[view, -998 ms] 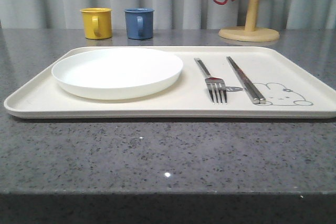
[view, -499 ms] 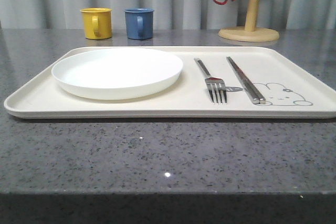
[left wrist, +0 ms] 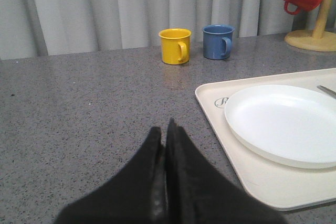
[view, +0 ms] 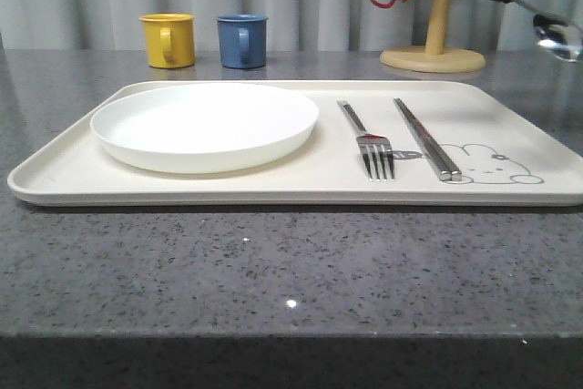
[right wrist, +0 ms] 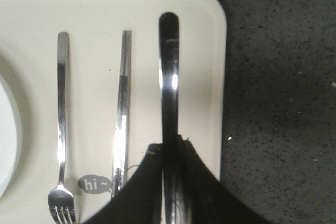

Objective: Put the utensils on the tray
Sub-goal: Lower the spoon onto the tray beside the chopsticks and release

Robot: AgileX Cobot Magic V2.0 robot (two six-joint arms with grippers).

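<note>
The right gripper [right wrist: 170, 145] clamps the spoon [right wrist: 169, 77] above the tray [right wrist: 210, 35], beside the chopsticks [right wrist: 123, 103]; thin, stiff and slick, it likely pivots unless gripped mid-handle. The left gripper [left wrist: 165, 129] is closed, empty.

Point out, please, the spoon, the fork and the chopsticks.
spoon [right wrist: 169, 77], right wrist view, mid-handle.
fork [view: 375, 154], front view, base of the tines.
chopsticks [view: 424, 137], front view, middle of the pair.

Matte black left tool [left wrist: 167, 129]: two tapering fingers, broad at base, narrow at tips. Right tool [right wrist: 170, 148] likewise black, wedge-shaped, smooth.
</note>
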